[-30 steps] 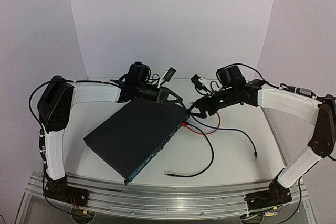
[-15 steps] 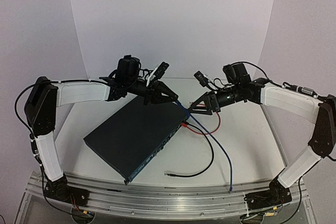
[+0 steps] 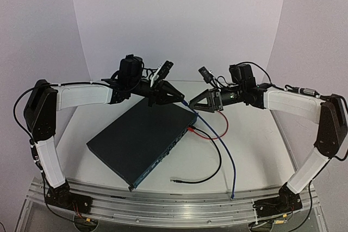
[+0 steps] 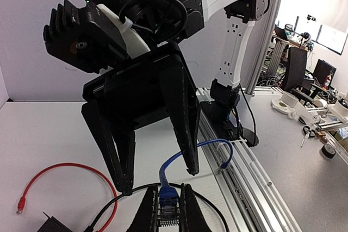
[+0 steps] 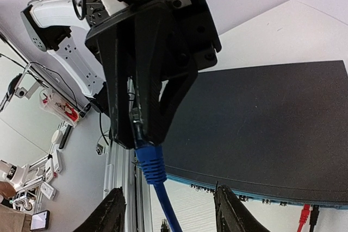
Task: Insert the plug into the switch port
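Observation:
The blue plug (image 4: 167, 198) sits pinched between my left gripper's (image 4: 167, 213) shut fingers, its blue cable (image 3: 225, 150) hanging down to the table's near edge. My left gripper (image 3: 183, 101) hovers over the far right corner of the switch (image 3: 138, 137), a flat dark box lying diagonally. My right gripper (image 3: 194, 107) faces it tip to tip, open. In the right wrist view my right gripper (image 5: 171, 213) straddles the cable just below the plug (image 5: 148, 158) without touching it. The switch's port row (image 5: 261, 202) runs along its thin face.
A red cable (image 3: 209, 133) is plugged into the switch's right end and loops on the table. A black cable (image 3: 209, 172) curves to a loose plug near the front. The aluminium rail (image 3: 174, 207) lines the near edge.
Both arms rose and came together above the switch's far corner. The left gripper carried the blue plug up, drawing its cable off the table. The right gripper's jaws narrowed.

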### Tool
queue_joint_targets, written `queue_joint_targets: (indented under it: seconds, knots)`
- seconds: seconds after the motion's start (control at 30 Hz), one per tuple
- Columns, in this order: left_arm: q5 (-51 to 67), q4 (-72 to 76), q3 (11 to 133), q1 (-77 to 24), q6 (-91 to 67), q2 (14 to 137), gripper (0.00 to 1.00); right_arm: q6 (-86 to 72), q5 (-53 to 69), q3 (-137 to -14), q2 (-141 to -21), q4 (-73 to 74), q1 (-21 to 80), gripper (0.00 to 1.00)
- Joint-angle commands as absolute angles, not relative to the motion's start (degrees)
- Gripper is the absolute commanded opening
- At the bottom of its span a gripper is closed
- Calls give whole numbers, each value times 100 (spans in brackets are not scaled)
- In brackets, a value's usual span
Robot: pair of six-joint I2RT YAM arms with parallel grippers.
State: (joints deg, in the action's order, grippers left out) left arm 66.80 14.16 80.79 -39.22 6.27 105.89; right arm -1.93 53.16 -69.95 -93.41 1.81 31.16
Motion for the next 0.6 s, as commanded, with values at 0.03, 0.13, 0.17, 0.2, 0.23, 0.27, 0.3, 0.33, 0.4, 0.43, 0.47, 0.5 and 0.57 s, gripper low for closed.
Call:
queue_joint_targets:
  seconds: [0.03,0.13,0.17,0.2,0.23,0.27,0.3,0.33,0.4,0.43,0.47,0.5,0.57]
  knots:
    - [6637,1759,8086,-3920,469,10473,0,-412,5762,-7141,-9637,-268,3153,50]
    - [6591,1757,8089,-3920,437,10476,0,-409,5861,-7194,-9716,-281,3197,49]
    - [6571,1751,8093,-3920,428,10476,0,-394,5874,-7203,-9728,-287,3214,48]
    - [6559,1749,8095,-3920,417,10477,0,-388,5866,-7207,-9738,-290,3226,46]
    - [6552,1746,8095,-3920,408,10477,0,-389,5850,-7210,-9745,-293,3236,44]
    - [6546,1741,8094,-3920,403,10478,0,-396,5847,-7217,-9754,-301,3241,41]
    - [6541,1742,8093,-3920,397,10481,0,-406,5853,-7223,-9762,-310,3244,39]
    - [6539,1746,8093,-3920,390,10484,0,-410,5868,-7224,-9769,-331,3249,38]
    - [6528,1749,8095,-3920,371,10494,0,-433,5881,-7223,-9773,-390,3271,37]
    - [6530,1749,8095,-3920,368,10494,0,-451,5880,-7225,-9773,-421,3282,37]
    - [6540,1757,8088,-3920,366,10494,0,-470,5875,-7230,-9781,-443,3287,37]
    - [6542,1757,8088,-3920,362,10497,0,-495,5875,-7241,-9782,-471,3293,37]
    - [6548,1769,8093,-3923,355,10507,0,-549,5868,-7247,-9782,-537,3296,36]
